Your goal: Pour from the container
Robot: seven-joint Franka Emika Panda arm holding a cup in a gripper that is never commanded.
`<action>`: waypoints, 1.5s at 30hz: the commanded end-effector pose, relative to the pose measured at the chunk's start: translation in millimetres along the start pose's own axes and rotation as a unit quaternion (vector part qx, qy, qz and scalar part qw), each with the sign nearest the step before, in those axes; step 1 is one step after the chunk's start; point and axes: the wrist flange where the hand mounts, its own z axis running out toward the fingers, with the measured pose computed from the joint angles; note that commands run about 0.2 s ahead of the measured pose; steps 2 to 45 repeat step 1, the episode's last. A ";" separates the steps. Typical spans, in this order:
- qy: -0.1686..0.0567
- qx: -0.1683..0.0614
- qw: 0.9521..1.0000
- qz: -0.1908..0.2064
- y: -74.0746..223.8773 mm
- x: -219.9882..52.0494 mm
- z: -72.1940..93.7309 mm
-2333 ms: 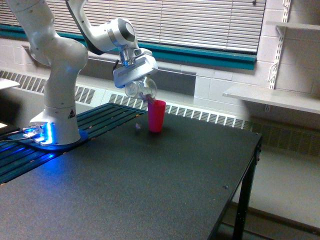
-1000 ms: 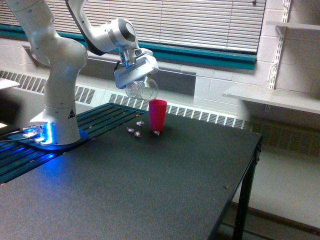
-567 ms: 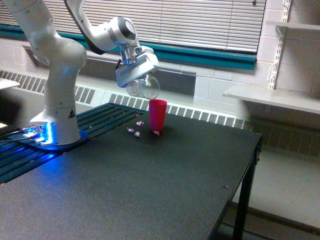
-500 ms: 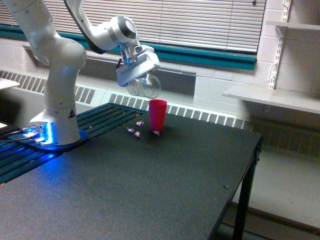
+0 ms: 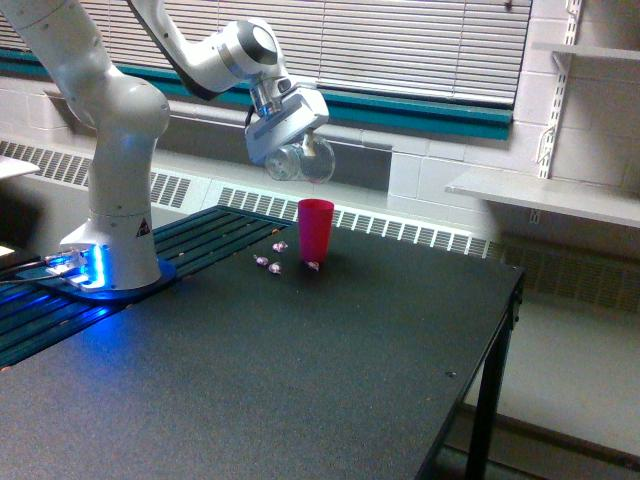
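Note:
My gripper is shut on the container, a small clear rounded cup held on its side in the air. It hangs above and slightly to the exterior view's left of a bright pink plastic cup that stands upright on the black table. No pieces show inside the container. Four small pinkish-purple pieces lie on the table beside the pink cup: one behind, two further left, one at the cup's foot.
The arm's white base stands at the exterior view's left on a blue-lit plate. A radiator grille and window blinds run behind the table. White shelves hang on the wall at the right. The table's right edge drops to the floor.
The gripper has turned a little with the container. The pieces seen in the container 2.3 s ago now lie on the table by the pink cup.

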 end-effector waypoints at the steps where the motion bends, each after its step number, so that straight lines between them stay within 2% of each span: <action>1: 0.002 0.002 1.000 0.008 5.4 -2.2 1.5; 45: 0.002 0.002 1.000 0.008 5.4 -2.2 1.5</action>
